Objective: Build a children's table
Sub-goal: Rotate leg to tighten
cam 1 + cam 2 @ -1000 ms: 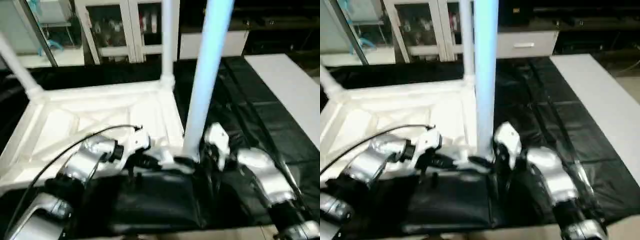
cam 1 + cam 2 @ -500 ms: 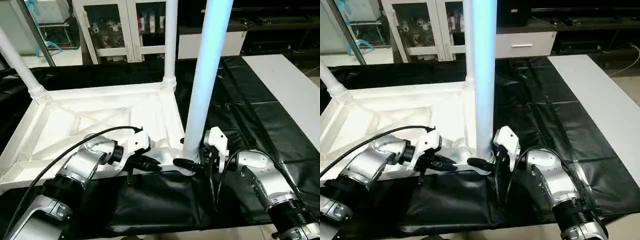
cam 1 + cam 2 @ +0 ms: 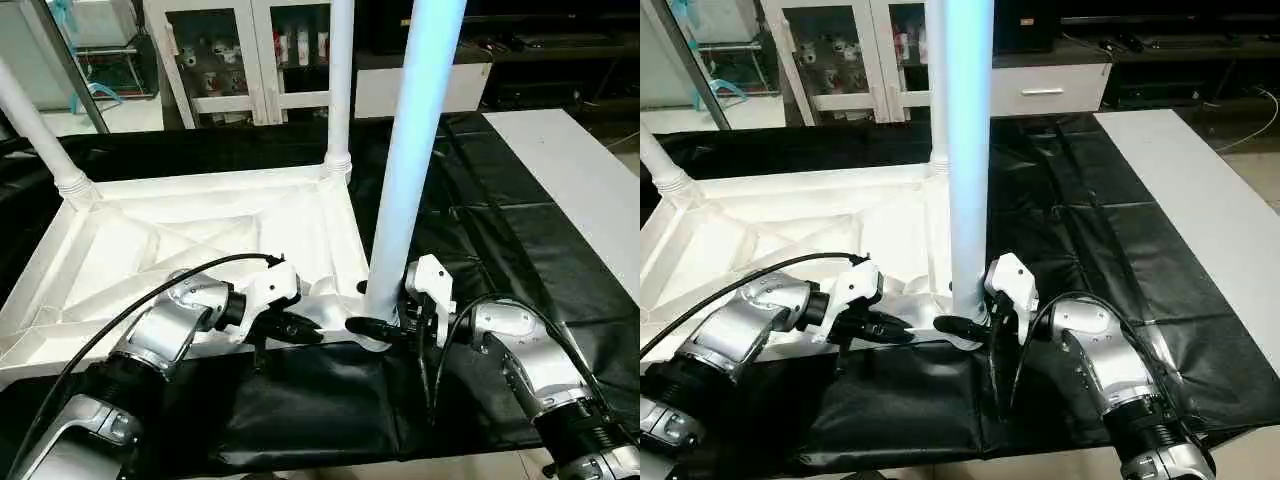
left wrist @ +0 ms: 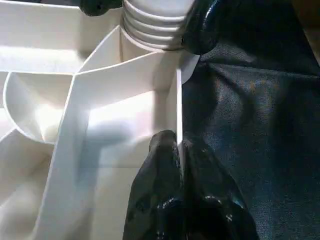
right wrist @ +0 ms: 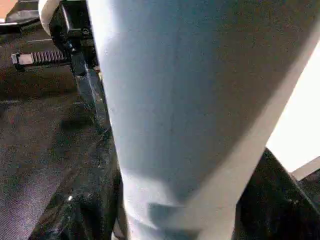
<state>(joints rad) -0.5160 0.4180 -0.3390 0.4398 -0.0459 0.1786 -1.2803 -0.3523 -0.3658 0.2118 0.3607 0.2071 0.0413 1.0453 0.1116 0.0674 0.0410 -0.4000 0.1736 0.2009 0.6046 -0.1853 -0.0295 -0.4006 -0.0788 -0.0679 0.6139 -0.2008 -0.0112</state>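
- Lying upside down on the black-covered work table (image 3: pixel 520 240), the tabletop (image 3: pixel 200 235) is showing its ribbed underside in the head views; three legs are standing in corner sockets, the nearest leg (image 3: pixel 410 150) rising at the near right corner.
- Pinching the tabletop's thin near rim in the left wrist view, the left gripper (image 4: pixel 180 150) is sitting with fingers together.
- Flanking that nearest leg's base in the right wrist view, the right gripper (image 3: pixel 965 318) is standing with fingers apart; I cannot tell whether they are gripping.
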